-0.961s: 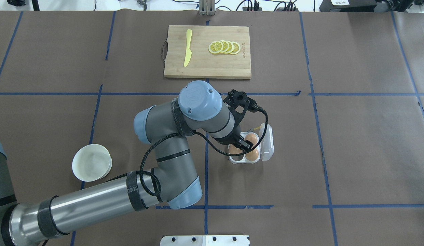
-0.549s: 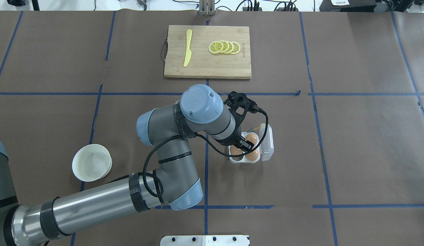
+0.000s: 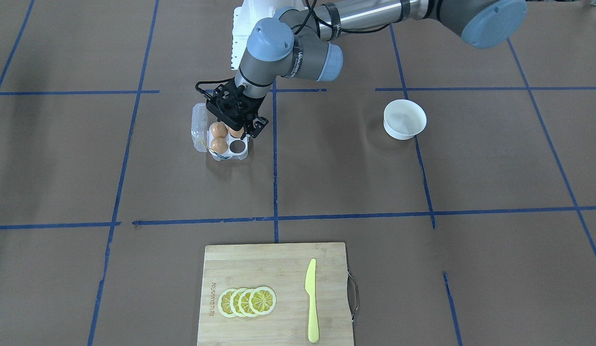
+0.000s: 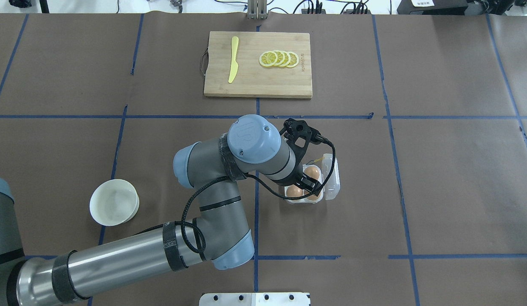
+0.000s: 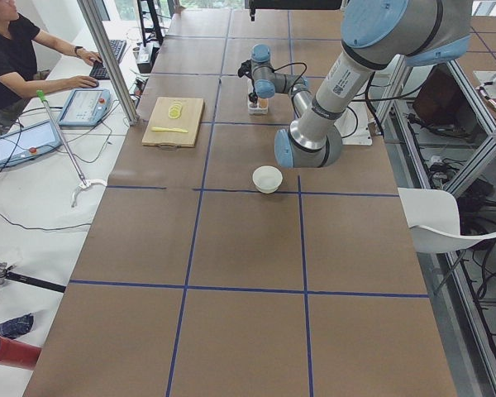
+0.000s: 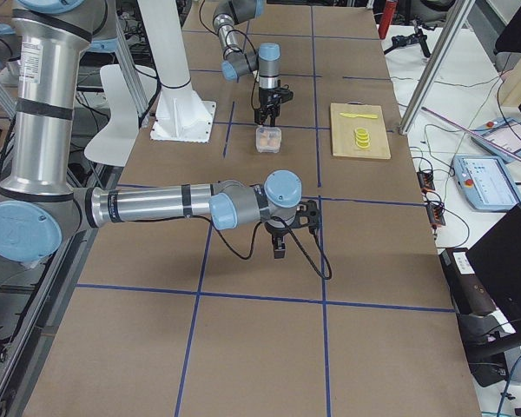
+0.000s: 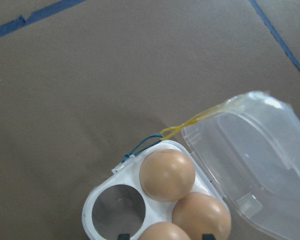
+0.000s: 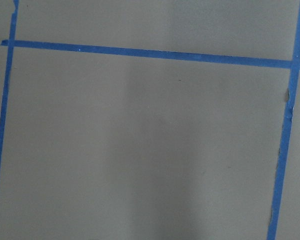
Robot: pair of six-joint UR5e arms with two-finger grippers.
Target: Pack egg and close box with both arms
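The clear box (image 4: 319,199) stands open on the table, its lid (image 4: 333,175) laid back on the right and a yellow string (image 7: 195,122) at its far edge. Three eggs (image 7: 167,175) (image 7: 201,216) sit in its cups. My left gripper (image 4: 308,185) stands over the box, opening over the egg (image 3: 236,131) low in the near-left cup. Its fingertips (image 7: 207,236) flank that egg (image 7: 162,232). The far-left cup (image 3: 237,145) is empty. My right gripper (image 6: 278,250) hangs over bare table far to the right; I cannot tell whether it is open or shut.
A white bowl (image 4: 114,202) stands left of the box, under my left forearm's side. A wooden cutting board (image 4: 257,83) at the far middle carries lemon slices (image 4: 279,58) and a yellow knife (image 4: 233,59). An operator (image 5: 16,58) sits beyond the table.
My left arm has shifted toward the robot and lowered. An egg has sunk into the near-left cup and now covers its dark hollow.
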